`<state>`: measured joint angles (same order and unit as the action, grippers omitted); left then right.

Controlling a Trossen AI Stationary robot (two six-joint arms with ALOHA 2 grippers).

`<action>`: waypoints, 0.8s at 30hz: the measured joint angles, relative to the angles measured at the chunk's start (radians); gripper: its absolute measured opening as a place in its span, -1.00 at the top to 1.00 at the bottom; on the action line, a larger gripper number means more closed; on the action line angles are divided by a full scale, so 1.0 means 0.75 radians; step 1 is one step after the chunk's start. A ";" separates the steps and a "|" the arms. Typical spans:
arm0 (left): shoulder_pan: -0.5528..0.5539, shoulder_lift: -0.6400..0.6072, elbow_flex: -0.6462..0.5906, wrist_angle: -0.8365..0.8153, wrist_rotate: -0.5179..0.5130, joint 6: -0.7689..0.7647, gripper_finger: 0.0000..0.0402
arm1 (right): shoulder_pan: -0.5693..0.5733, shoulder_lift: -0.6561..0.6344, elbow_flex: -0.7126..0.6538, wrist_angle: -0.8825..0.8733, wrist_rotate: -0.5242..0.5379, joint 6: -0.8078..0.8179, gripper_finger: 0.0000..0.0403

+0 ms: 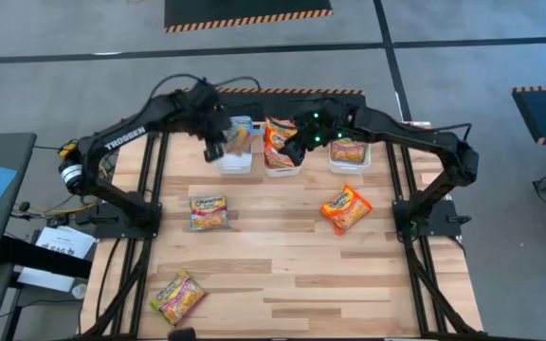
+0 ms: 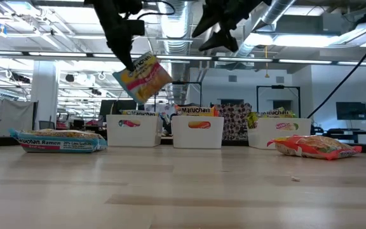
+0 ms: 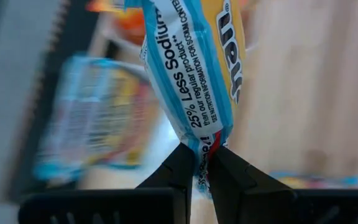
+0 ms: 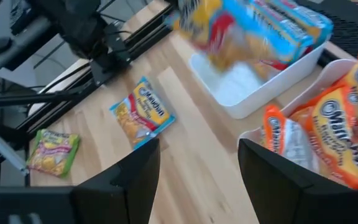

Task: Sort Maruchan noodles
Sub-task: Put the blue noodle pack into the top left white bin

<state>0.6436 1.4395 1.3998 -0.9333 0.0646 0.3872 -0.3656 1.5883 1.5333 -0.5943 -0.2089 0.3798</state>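
Note:
My left gripper is shut on a blue-and-yellow Maruchan packet high above the left white bin. My right gripper is open and empty, raised over the middle bin, which holds orange packets. The left bin also holds a blue packet, and the right bin holds packets too. Three packets lie flat on the table: a blue one, an orange one and a green-pink one. My left gripper pinches the packet's crimped end seam between its two fingertips. The fingers come from above, pointing down. The packet hangs tilted below them, lifted clear of the bin and the table.
The three white bins stand in a row at the table's far edge. Bare wood lies between the loose packets in the table's middle and near right. The arms' dark frame rails run along both table sides.

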 joint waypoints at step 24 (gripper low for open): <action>0.218 0.087 0.351 -0.093 -0.346 0.594 0.92 | -0.244 0.001 -0.001 -0.045 -0.004 -0.264 -0.19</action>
<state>0.8070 1.5044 1.6633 -1.0029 -0.1952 0.8325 -0.5483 1.5887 1.5326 -0.6278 -0.2121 0.1818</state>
